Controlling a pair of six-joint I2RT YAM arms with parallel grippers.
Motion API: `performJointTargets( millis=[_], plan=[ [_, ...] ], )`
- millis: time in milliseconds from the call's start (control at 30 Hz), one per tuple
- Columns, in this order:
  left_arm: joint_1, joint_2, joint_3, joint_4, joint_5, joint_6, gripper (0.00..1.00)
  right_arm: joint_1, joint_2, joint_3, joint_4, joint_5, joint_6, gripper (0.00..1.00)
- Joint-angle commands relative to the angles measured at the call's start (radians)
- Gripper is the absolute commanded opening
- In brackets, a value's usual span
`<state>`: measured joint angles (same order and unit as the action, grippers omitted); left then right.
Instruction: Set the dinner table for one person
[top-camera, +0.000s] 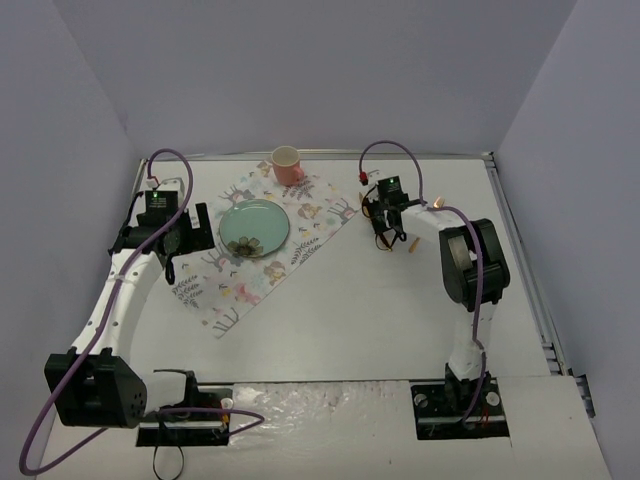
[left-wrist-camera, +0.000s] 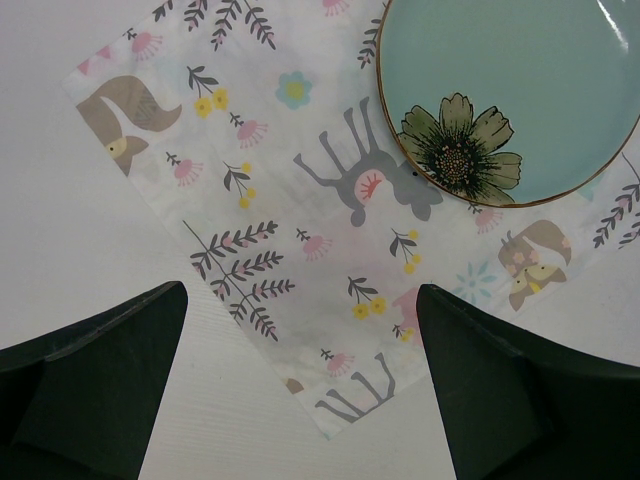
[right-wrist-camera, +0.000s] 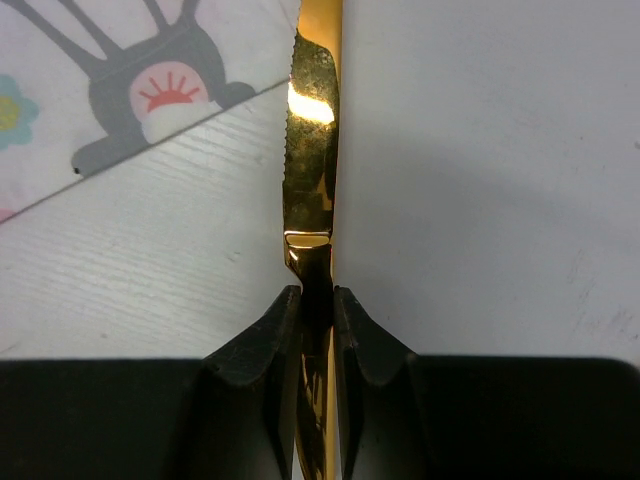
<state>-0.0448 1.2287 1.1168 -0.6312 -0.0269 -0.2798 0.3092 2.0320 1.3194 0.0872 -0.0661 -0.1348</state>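
Tabletop first: you have one white dinner table (top-camera: 380, 320), matte, filling a booth with pale walls. It bears one animal-patterned placemat (top-camera: 230, 285) at far left, one teal plate (top-camera: 255, 227) on that mat, and one pink cup (top-camera: 288, 163) at the mat's far corner. Your left gripper (left-wrist-camera: 300, 295) hovers over the mat left of the plate, jaws spread wide. Your right gripper (right-wrist-camera: 317, 295), right of the mat, pinches one gold knife (right-wrist-camera: 312, 150).

place: lab test cell | cue: bare white walls (top-camera: 300, 70) — enclosing tabletop (top-camera: 350, 320)
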Motion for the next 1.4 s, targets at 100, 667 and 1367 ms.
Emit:
performJointTargets(
  millis=[100,667,1367],
  plan=[
    [-0.003,-0.008,0.035,0.021,-0.011,0.014,0.97,0.058,-0.102,0.076,0.031,-0.151,-0.149,0.0],
    [-0.003,-0.008,0.032,0.019,-0.018,0.016,0.97,0.192,0.123,0.424,-0.01,-0.19,-0.125,0.0],
    [-0.003,-0.005,0.032,0.018,-0.021,0.016,0.97,0.237,0.278,0.578,-0.04,-0.165,-0.114,0.0]
  ],
)
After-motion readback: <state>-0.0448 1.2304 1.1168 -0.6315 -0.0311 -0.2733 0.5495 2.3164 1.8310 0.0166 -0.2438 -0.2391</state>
